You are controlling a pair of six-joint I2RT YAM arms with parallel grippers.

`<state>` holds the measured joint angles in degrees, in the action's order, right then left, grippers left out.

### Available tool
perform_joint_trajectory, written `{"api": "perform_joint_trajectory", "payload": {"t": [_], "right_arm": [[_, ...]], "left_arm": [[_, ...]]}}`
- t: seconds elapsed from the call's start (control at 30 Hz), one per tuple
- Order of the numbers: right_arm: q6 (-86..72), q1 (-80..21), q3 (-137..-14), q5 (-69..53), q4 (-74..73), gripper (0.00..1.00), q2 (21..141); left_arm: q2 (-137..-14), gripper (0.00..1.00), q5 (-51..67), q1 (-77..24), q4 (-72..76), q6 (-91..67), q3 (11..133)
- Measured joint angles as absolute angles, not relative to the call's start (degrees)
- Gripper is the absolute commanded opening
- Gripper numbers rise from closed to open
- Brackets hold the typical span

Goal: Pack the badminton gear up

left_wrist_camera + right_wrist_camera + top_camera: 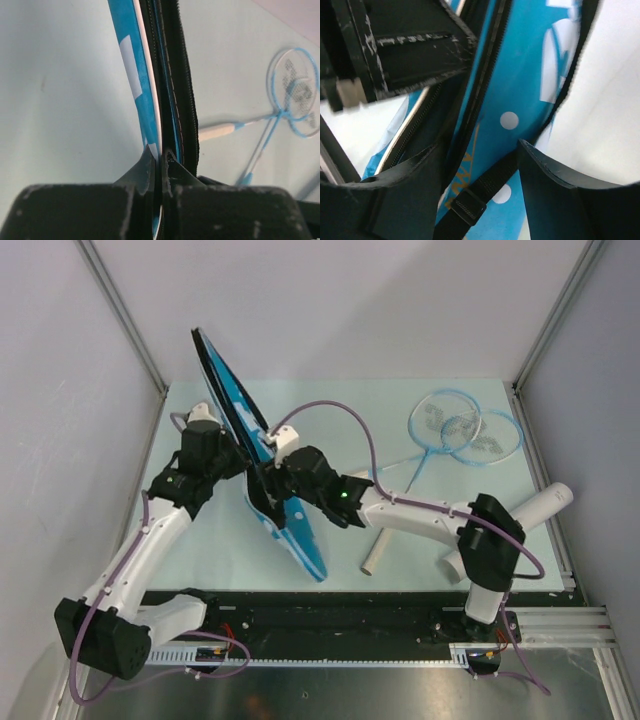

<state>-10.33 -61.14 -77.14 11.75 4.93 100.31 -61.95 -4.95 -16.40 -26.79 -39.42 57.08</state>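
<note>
The cover (262,455) hides both grippers' fingertips from above. The arm (430,518) crosses the tube (540,508). Cover lettering is unreadable.

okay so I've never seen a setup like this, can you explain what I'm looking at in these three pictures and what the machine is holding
These are two robot arms bolted at a table's near edge. The overhead view looks down from above and behind them; the other two come from cameras on each wrist.

The left arm holds a blue racket cover up on its edge. The left gripper is pinched shut on the cover's rim. The right gripper has the cover and its black strap between its fingers, but it is not clamped.

On the table lie two blue rackets, crossed, and a long white tube partly behind the right arm.
</note>
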Motion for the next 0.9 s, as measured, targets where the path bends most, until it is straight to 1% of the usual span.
{"api": "perform_joint_trajectory", "payload": {"t": [0.07,0.17,0.2,0.23,0.27,0.33,0.37,0.4,0.47,0.53,0.63,0.73,0.77,0.83,0.87,0.9], "right_arm": [[-10.3,-61.2,-82.4,10.8,2.6,0.63,103.7],[-10.9,-61.0,-91.9,9.4,-1.2,0.56,109.3],[-11.5,-60.8,-94.8,9.1,-2.7,0.44,110.8],[-12.1,-60.4,-97.3,8.5,-4.1,0.34,112.0],[-12.7,-60.0,-99.4,7.8,-5.0,0.2,112.9],[-15.4,-59.6,-102.3,7.3,-5.7,0.11,114.1],[-16.3,-59.5,-102.7,7.3,-5.9,0.04,114.2],[-17.6,-59.3,-102.7,7.0,-5.8,0.0,114.1],[-20.4,-59.0,-100.7,5.8,-2.3,0.0,113.4],[-24.1,-58.5,-95.2,3.4,4.4,0.0,111.2],[-32.5,-55.1,-83.6,0.3,14.0,0.0,107.3],[-39.2,-50.8,-77.1,-2.0,19.5,0.0,107.6],[-40.8,-50.0,-75.8,-2.2,20.6,0.04,107.9],[-43.1,-49.8,-73.7,-2.8,22.2,0.06,108.2],[-44.0,-49.9,-72.4,-3.2,23.0,0.13,108.2],[-44.7,-50.0,-70.9,-3.6,23.4,0.17,108.2]], "left_arm": [[-62.5,0.0,-7.7,-17.6,-29.1,-35.2,60.1],[-64.9,0.0,-11.9,-18.7,-31.6,-28.2,65.5],[-66.3,0.0,-14.1,-18.7,-32.3,-25.4,67.6],[-67.8,0.0,-16.3,-18.6,-32.8,-23.0,69.8],[-69.3,0.0,-17.9,-18.7,-33.2,-20.6,72.0],[-72.3,0.0,-21.4,-19.8,-33.2,-15.9,75.9],[-73.0,0.0,-22.8,-20.6,-33.4,-14.1,77.0],[-73.5,0.0,-24.0,-21.2,-33.5,-12.5,77.7],[-74.7,0.0,-25.7,-22.2,-34.4,-9.5,79.9],[-75.8,0.0,-25.6,-23.5,-36.2,-7.1,82.2],[-77.0,0.01,-21.9,-25.6,-39.6,-3.0,85.8],[-80.0,0.0,-16.6,-26.4,-39.9,-0.7,89.7],[-81.2,0.0,-15.2,-26.4,-39.6,-0.4,90.1],[-84.6,0.0,-12.6,-26.5,-39.1,0.5,90.3],[-86.5,0.0,-11.5,-26.5,-39.2,1.0,90.2],[-88.6,0.0,-10.6,-26.4,-39.2,1.4,89.8]]}}
